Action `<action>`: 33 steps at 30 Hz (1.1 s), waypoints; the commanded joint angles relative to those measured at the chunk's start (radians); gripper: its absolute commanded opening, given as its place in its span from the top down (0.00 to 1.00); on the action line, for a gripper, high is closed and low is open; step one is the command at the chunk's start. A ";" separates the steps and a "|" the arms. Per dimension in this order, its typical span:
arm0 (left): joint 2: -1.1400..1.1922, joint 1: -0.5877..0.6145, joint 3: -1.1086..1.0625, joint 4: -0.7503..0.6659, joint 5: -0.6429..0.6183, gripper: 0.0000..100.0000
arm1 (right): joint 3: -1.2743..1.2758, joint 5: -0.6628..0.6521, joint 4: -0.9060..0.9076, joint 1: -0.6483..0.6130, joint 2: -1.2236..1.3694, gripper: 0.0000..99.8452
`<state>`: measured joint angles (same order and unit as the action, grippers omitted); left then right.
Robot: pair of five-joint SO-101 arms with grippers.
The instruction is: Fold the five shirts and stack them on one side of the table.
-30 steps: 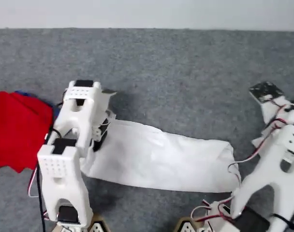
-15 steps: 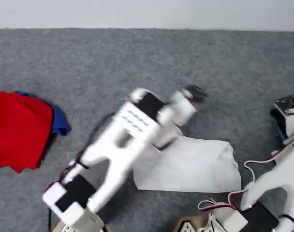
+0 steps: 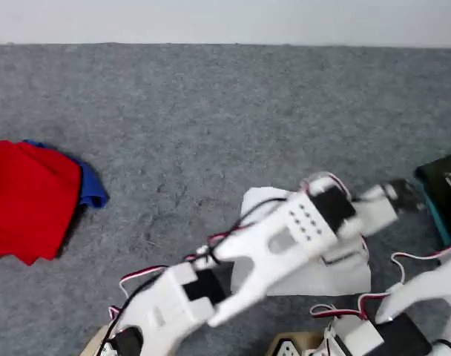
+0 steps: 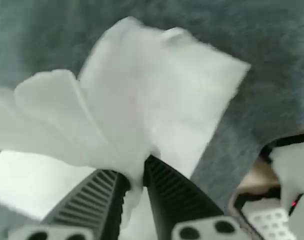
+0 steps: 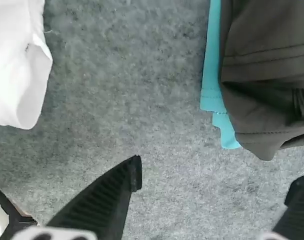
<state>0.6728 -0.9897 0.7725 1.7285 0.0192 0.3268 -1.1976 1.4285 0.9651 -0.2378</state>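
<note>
A white shirt [image 3: 333, 278] lies folded over on the grey carpet near the front right. My left arm stretches across it, and the left gripper [image 3: 394, 196] hangs over it. In the left wrist view that gripper [image 4: 137, 186] is shut on a bunched edge of the white shirt [image 4: 142, 100], which drapes over the fingers. My right gripper [image 5: 217, 192] stands open above bare carpet, between the white shirt [image 5: 14, 60] and a dark shirt [image 5: 264, 75] lying on a teal shirt [image 5: 213, 80].
A red shirt [image 3: 25, 196] lies on a blue shirt [image 3: 92, 189] at the left edge. The dark shirt [image 3: 442, 189] with its teal border sits at the right edge. The right arm [image 3: 426, 285] stands at the front right. Open carpet [image 3: 233, 111] fills the back.
My left arm has swept from the left to the right, carrying the white shirt's left end over its right half. The right arm has drawn back toward the right edge.
</note>
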 commanded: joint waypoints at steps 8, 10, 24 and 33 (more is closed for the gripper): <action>0.091 -0.051 0.216 0.029 -0.155 0.82 | -0.002 -0.009 -0.013 0.004 -0.004 0.56; 0.091 -0.046 0.231 0.029 -0.192 0.78 | -0.002 -0.009 -0.010 -0.012 -0.004 0.56; 0.040 0.374 0.237 0.031 -0.216 0.78 | 0.003 0.232 0.179 -0.401 -0.016 0.56; -0.282 0.694 -0.335 0.031 -0.133 0.78 | -0.103 0.278 0.323 -0.888 -0.007 0.60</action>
<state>0.5930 -0.3805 0.6743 1.7285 -0.1849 0.2762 -0.9337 1.7123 0.1903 -0.2378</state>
